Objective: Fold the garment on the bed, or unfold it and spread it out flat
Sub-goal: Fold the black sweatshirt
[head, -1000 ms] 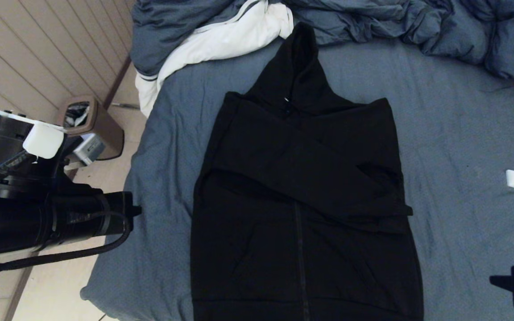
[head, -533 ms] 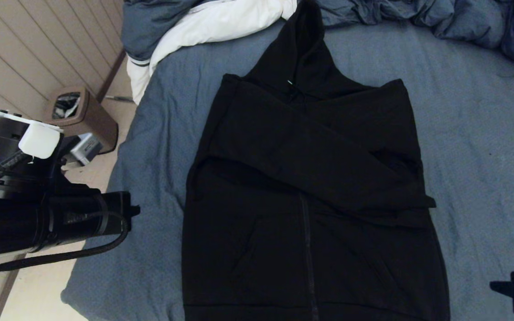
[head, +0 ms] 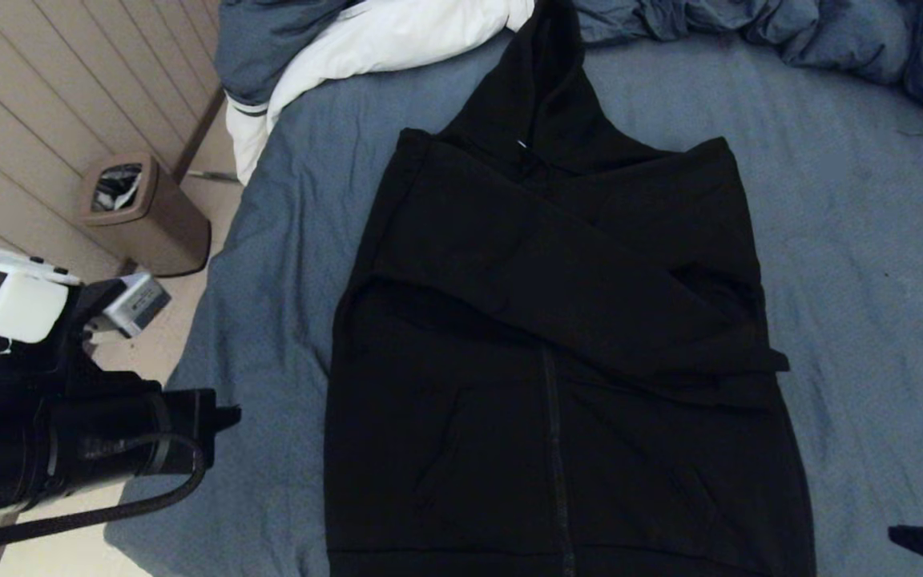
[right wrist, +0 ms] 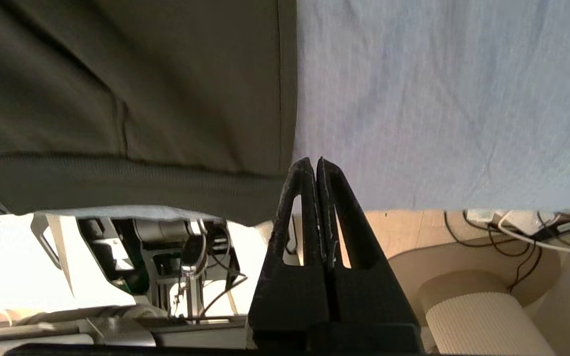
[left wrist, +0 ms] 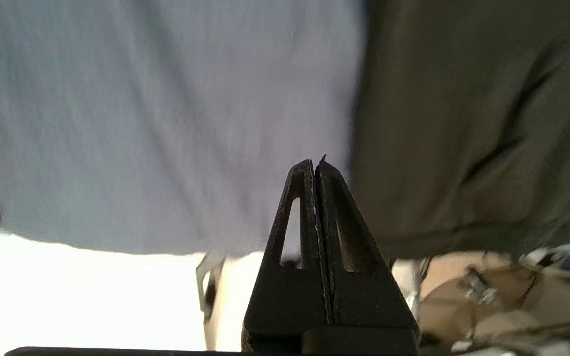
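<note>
Black hooded garment [head: 558,353] lies front-up at centre of frame on the blue-grey bed [head: 854,240], hood toward top, zipper running down to bottom edge, one sleeve folded diagonally across the chest. Rumpled duvet [head: 365,40] w/ white lining bunched along top edge. Brown bin [head: 145,216] on floor, upper left. Left gripper [left wrist: 316,165], fingers pressed together, empty, just off the garment's side edge. Right gripper [right wrist: 314,165], also closed & empty, near the ribbed hem corner.
</note>
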`<state>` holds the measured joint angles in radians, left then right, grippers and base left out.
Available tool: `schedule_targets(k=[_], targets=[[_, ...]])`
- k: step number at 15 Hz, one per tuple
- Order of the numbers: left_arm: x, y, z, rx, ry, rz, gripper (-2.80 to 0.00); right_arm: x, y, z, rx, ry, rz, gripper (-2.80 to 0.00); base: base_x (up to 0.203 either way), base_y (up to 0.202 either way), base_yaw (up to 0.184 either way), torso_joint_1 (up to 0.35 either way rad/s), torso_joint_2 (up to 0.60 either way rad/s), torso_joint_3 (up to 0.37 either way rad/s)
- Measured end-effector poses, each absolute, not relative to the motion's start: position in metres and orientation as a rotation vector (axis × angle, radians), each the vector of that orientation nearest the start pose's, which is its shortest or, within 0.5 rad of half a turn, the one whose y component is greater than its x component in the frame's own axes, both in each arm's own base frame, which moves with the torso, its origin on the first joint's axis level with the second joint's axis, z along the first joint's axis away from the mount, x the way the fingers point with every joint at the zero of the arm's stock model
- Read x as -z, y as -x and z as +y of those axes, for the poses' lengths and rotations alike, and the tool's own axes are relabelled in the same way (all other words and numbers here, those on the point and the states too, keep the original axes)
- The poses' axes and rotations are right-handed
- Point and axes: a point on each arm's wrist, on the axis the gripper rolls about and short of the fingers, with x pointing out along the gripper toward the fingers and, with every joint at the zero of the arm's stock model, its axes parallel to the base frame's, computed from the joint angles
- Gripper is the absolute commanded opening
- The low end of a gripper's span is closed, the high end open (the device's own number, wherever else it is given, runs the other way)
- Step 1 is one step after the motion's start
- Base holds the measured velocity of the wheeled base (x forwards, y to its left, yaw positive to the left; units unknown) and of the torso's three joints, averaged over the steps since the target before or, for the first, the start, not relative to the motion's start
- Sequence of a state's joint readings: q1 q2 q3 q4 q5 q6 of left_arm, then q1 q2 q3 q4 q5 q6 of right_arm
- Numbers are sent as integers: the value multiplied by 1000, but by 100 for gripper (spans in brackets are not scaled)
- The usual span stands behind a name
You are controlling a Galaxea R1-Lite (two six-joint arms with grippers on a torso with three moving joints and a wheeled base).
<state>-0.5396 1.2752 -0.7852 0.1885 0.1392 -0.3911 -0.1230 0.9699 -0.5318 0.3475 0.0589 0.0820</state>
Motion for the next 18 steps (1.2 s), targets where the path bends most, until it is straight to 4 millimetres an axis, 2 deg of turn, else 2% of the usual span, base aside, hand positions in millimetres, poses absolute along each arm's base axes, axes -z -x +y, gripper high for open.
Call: schedule_targets(k=[5, 8, 13, 18], targets=[[-163, -138, -84, 215, 163, 870, -280, -154, -94, -10, 98, -150, 799, -280, 0, 0, 0, 0, 0, 0], [-150, -128, -90, 330, 187, 963, -280, -147, -101, -11, 101, -158, 856, -280, 0, 0, 0, 0, 0, 0], [-147, -133, -102, 387, 217, 964, -280, -126, -113, -12, 64, -174, 917, -280, 0, 0, 0, 0, 0, 0], [-150, -139, -107, 393, 227, 926, -280, -97, -101, -9, 6, -197, 984, -280, 0, 0, 0, 0, 0, 0]])
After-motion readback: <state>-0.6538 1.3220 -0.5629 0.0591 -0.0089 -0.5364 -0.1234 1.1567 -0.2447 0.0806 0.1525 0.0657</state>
